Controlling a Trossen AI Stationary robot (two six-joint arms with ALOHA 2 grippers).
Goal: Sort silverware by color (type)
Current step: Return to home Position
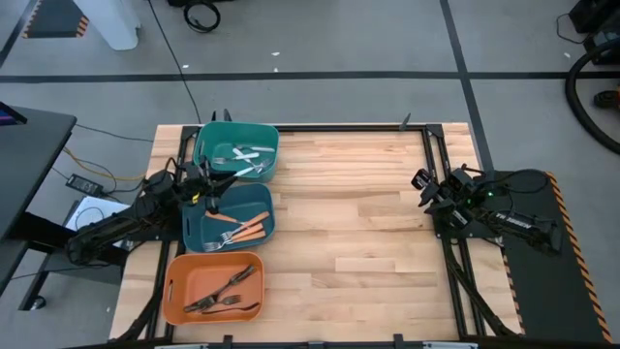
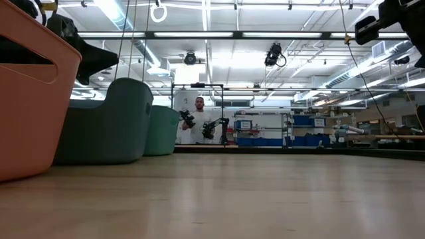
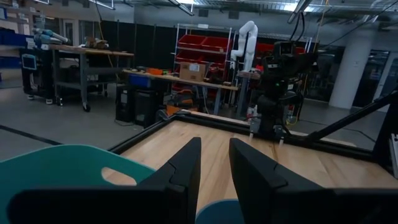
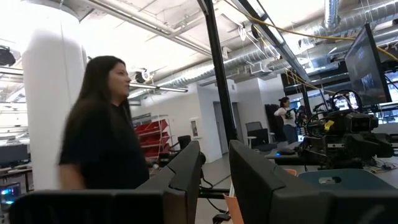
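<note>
There's the left gripper [image 1: 207, 184], hovering right over the seam between two bins, its fingers [image 3: 185, 171] a narrow slot apart with nothing between them. On one side of it sits the green bin [image 1: 254, 136], white forks [image 1: 244, 155] lying inside. On the other side, just under its tip, the blue bin [image 1: 263, 199] holds the orange-handled forks [image 1: 244, 231]. Past the blue bin, farther from that gripper, is the orange bin [image 1: 179, 281] with the black forks [image 1: 223, 291] in it. Well across the wooden table [image 1: 349, 213], the right gripper [image 1: 424, 186] sits at the far edge, narrow gap too, gripping nothing. A person in a dark top [image 4: 99, 137] stands in the room past its fingers.
</note>
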